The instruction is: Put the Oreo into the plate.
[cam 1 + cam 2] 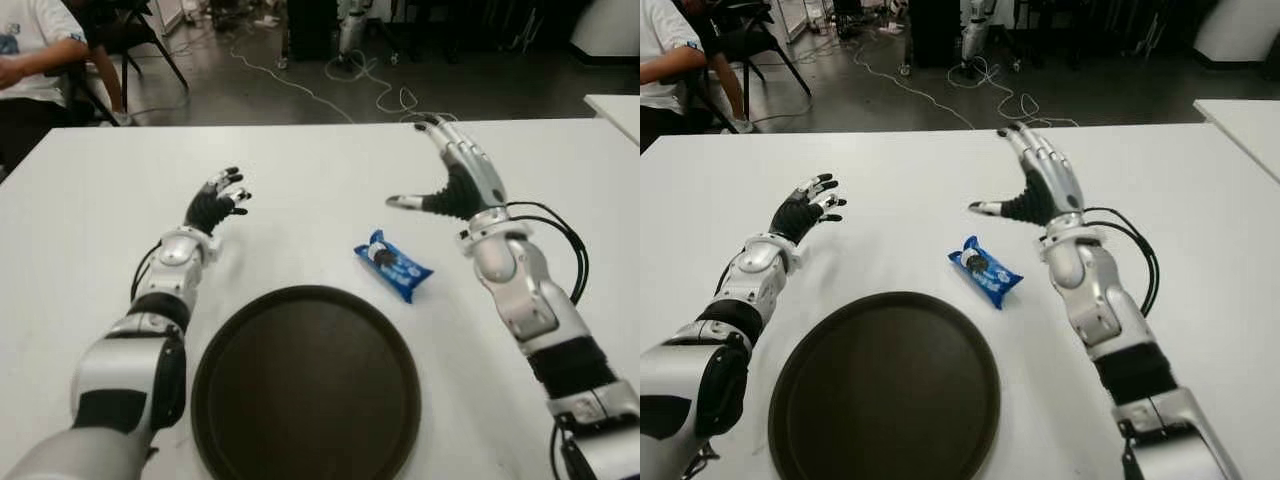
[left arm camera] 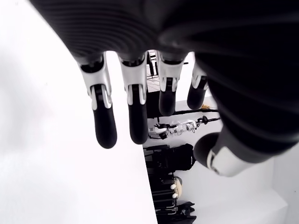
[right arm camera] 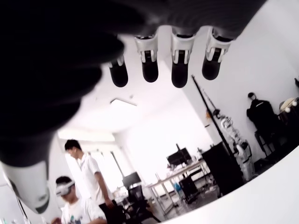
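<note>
Right wrist view shows what the eye views cannot — two people, one standing and one seated, in a room with desks and monitors, seen past the right hand's (image 3: 140, 65) straight fingers (image 3: 180, 70), which hold nothing. The left wrist view shows the left hand's (image 2: 154, 93) fingers (image 2: 103, 126) hanging loose over the white table (image 2: 56, 163), also empty, with dark equipment beyond the table edge.

The eye views alone show the task's things. The Oreo (image 1: 393, 265), in a blue wrapper, lies flat on the table (image 1: 90, 190), just beyond the far right rim of the plate (image 1: 306, 385). The plate is dark, round and has nothing in it; it sits near the front edge, between the two forearms. The right hand (image 1: 450, 175) is spread wide beyond the Oreo and to its right — thumb pointing left, apart from the packet. The left hand (image 1: 215, 205) shows well left of the Oreo, beyond the plate's left side, fingers relaxed. A seated person (image 1: 30, 60) shows at the far left corner, and cables (image 1: 340, 85) trail on the floor.
</note>
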